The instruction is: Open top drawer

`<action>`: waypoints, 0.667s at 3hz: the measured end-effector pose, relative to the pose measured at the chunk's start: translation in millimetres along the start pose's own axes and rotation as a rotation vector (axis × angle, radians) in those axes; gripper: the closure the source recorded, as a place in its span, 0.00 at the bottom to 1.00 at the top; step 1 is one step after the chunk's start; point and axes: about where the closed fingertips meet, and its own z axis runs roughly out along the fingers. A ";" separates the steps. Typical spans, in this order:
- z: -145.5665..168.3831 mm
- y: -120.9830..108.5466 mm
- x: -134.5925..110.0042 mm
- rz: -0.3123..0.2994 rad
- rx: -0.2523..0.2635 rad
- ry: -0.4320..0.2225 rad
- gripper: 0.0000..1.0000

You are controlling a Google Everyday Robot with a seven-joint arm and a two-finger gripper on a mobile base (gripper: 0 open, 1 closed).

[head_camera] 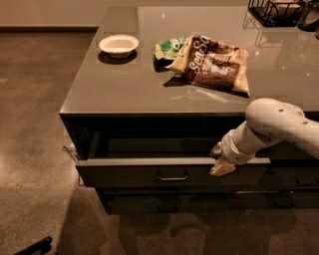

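The top drawer (129, 173) is a wide dark-grey drawer under the counter, pulled partly out towards me. Its small centre pull (173, 177) shows on the flat front, and a strip of its plain grey inside (149, 148) is visible. My gripper (220, 159) is at the top edge of the drawer front, to the right of the pull. One tan fingertip (222, 169) lies on the outside of the front and the other sits behind the edge. My white arm (274, 124) reaches in from the right.
On the grey counter (124, 89) are a white bowl (118, 45), a green packet (167, 48), a brown chip bag (214, 62) and a black wire basket (274, 11). A slimmer drawer front (164, 203) lies below. Brown floor spreads to the left.
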 end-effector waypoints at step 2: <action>-8.8 20.6 1.3 0.013 -0.020 -0.010 1.00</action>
